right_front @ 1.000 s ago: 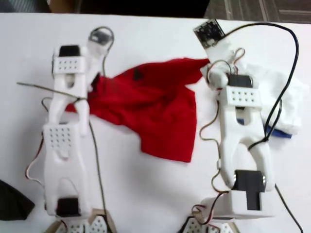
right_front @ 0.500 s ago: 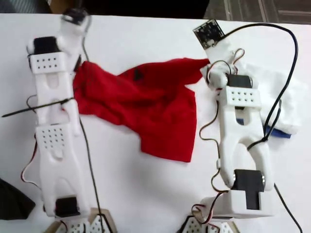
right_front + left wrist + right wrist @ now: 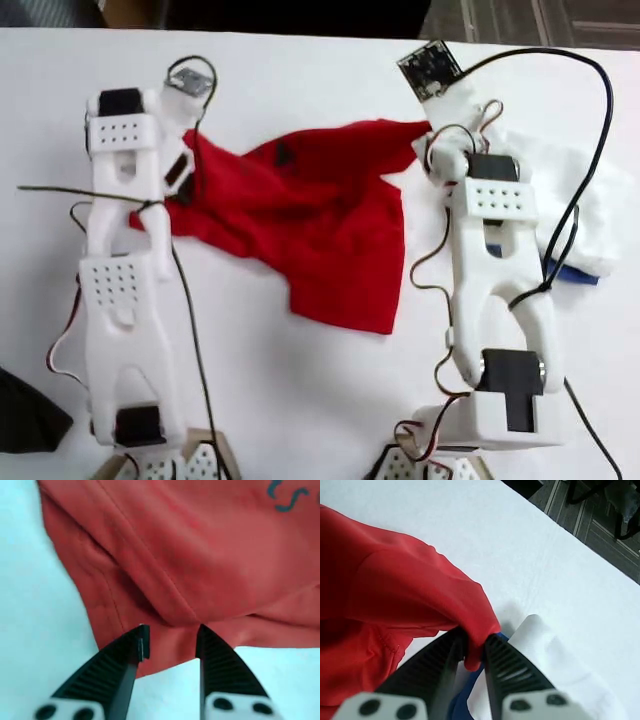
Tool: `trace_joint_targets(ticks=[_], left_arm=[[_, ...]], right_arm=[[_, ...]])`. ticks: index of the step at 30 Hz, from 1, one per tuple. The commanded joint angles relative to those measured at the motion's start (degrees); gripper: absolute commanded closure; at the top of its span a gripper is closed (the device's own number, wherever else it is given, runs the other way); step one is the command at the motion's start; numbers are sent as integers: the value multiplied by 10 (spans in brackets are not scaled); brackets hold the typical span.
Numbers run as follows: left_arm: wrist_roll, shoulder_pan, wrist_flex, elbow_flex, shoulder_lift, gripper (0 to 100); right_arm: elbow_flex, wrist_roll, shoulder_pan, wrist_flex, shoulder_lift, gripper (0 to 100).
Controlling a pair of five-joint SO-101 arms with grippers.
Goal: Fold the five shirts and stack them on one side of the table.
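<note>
A red shirt [image 3: 300, 215] lies spread and rumpled on the white table between the two arms. My left gripper [image 3: 170, 640] is open just above the shirt's left hem, with the red cloth [image 3: 190, 555] under its tips; from above, the left gripper [image 3: 183, 172] is at the shirt's left edge. My right gripper [image 3: 476, 652] is shut on the shirt's far right corner [image 3: 470, 605], lifting it into a fold, seen in the high view as the right gripper [image 3: 432, 135]. White folded clothing [image 3: 590, 205] lies right of the right arm.
A blue garment [image 3: 572, 272] peeks out under the white pile, also seen as blue cloth [image 3: 462, 702] below the right gripper. A dark cloth [image 3: 25, 415] lies at the near left corner. The table's far edge [image 3: 300, 30] runs behind both arms.
The left arm swung out to the left and far side, then came back right to the shirt's left edge, which stayed where it was. The right arm stayed still, holding the corner.
</note>
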Motion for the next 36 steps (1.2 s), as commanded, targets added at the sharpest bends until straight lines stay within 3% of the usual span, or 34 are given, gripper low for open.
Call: trace_joint_targets(ticks=[1,8,14,16,19,24,36], left_arm=[[-7,2,-40,25,-8,823],[-2,5,-118,43,26,821],[-1,16,-116,-22,55,824],[8,25,-113,-45,59,854],[30,40,-117,-71,59,976],[58,60,-118,-103,58,974],[75,54,8,-193,46,974]], right_arm=[[-5,0,3,-10,-3,977],[-5,0,3,-10,-3,977],[-4,0,3,-10,-3,977],[-4,0,3,-10,-3,977],[-4,0,2,-10,-3,977],[-2,0,-3,-10,-3,977],[-2,0,-2,-10,-3,977]])
